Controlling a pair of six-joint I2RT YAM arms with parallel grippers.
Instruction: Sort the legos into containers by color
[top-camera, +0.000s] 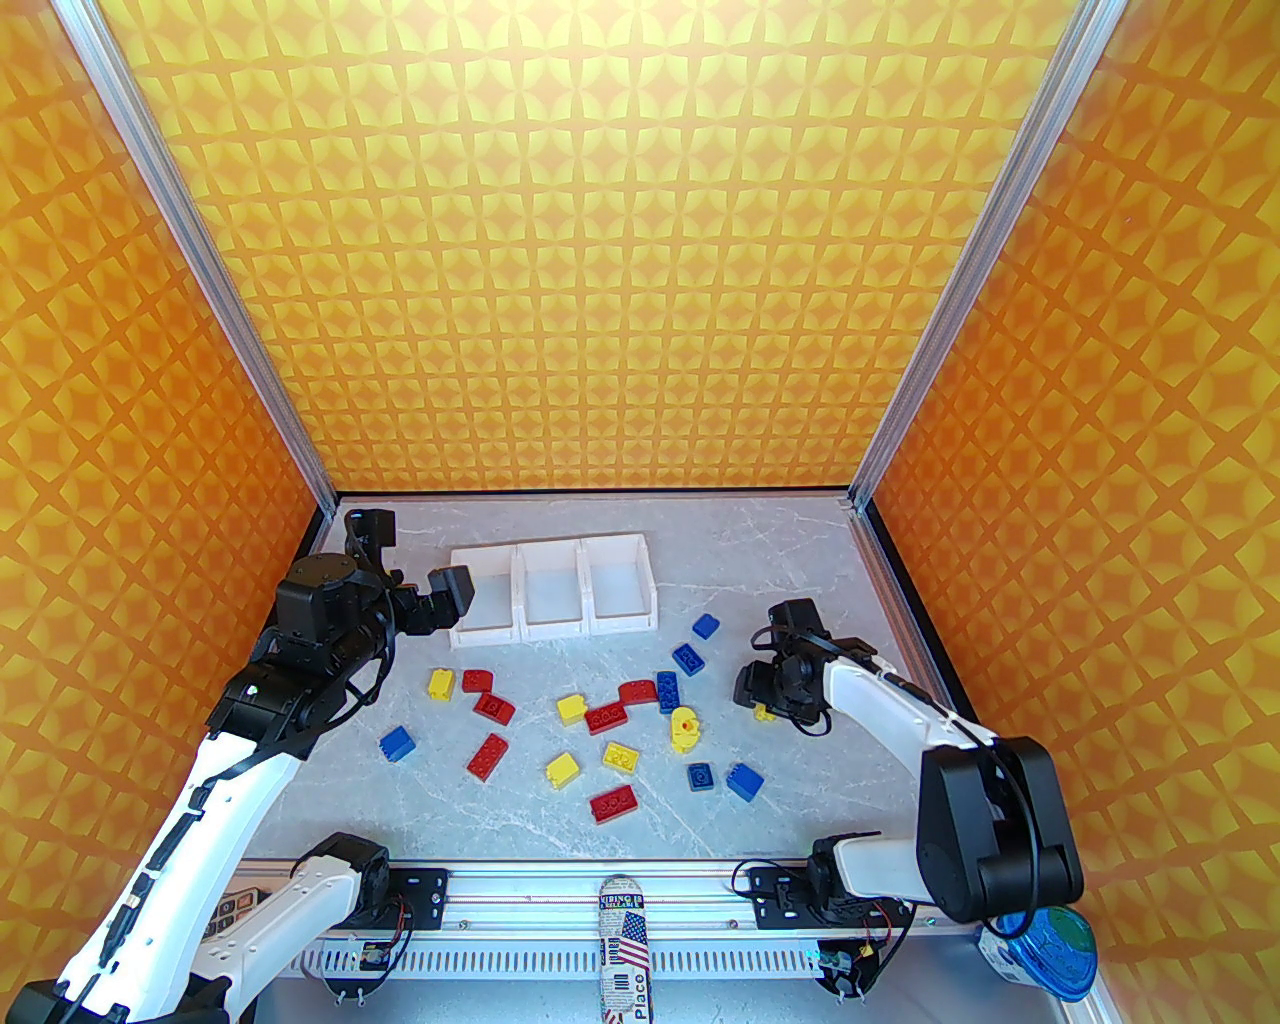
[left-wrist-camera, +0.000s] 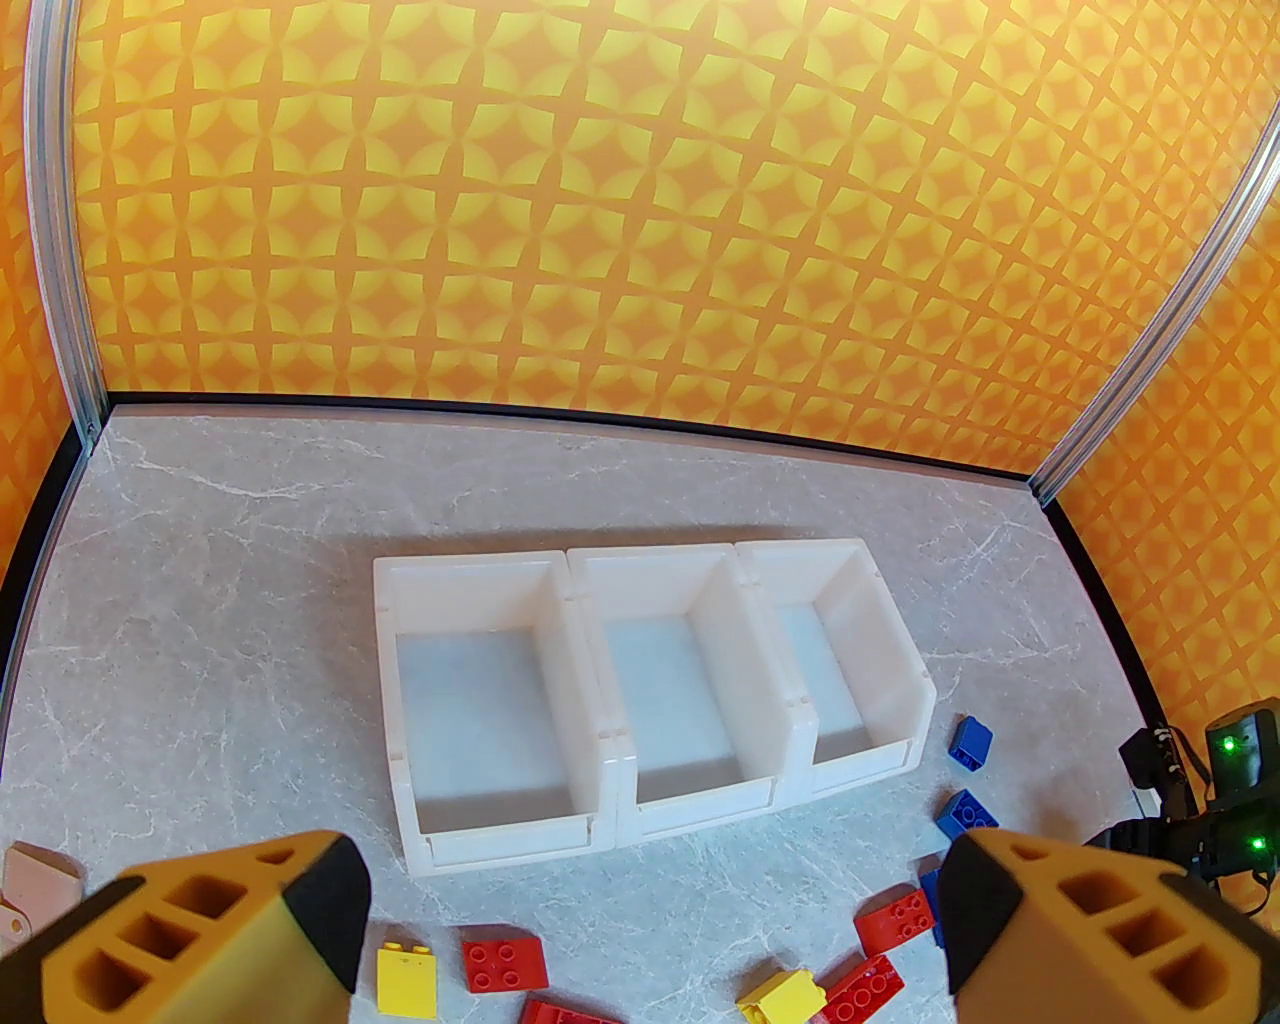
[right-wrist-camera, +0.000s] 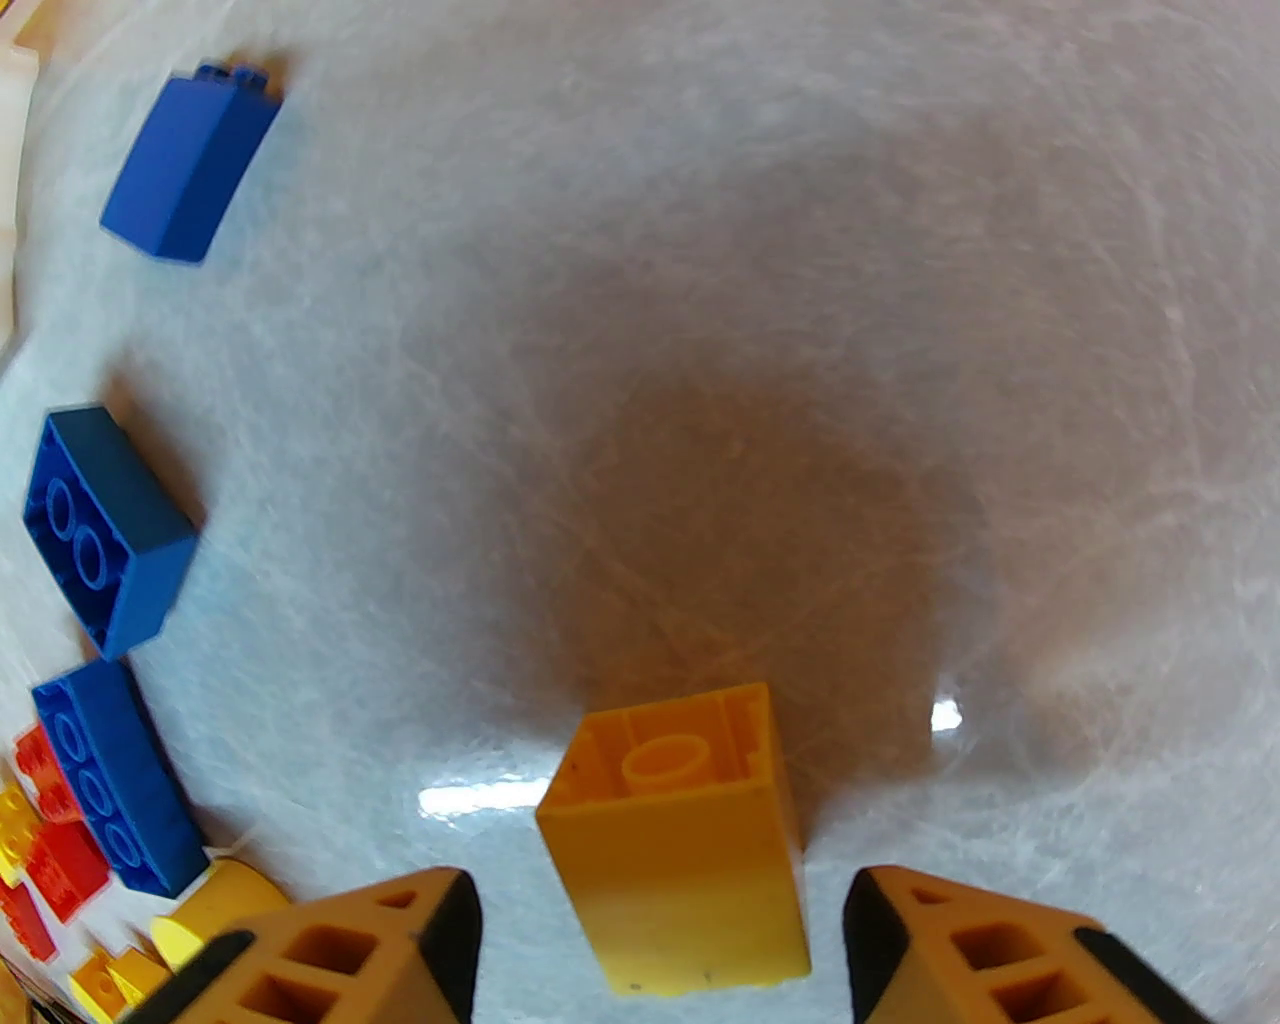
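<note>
Overhead, the right gripper sits low over the table, to the right of the scattered legos. A yellow brick peeks out just under it. The other legos lie loose on the table between the arms, with red, yellow and blue mixed together. The bins stand empty in a row farther back, left of centre. The left gripper hangs raised just beside the leftmost bin. A cup with a blue lid sits by the right arm's base.

From the left wrist, the left gripper has its fingers spread wide with nothing between them. The bins lie ahead and below, their open tops showing bare floors. A few red and yellow legos lie near the bottom edge, and two blue ones sit just right of the right bin. A tan tag lies at the left edge, beside the left finger.

From the right wrist, the yellow brick lies tipped on its side between the right gripper's fingers. Its hollow underside is open to the camera. The jaws stand apart, with a gap on each side of the brick and neither pad touching it. Three blue bricks line the left edge, well apart from the yellow brick, and nothing crowds it.
</note>
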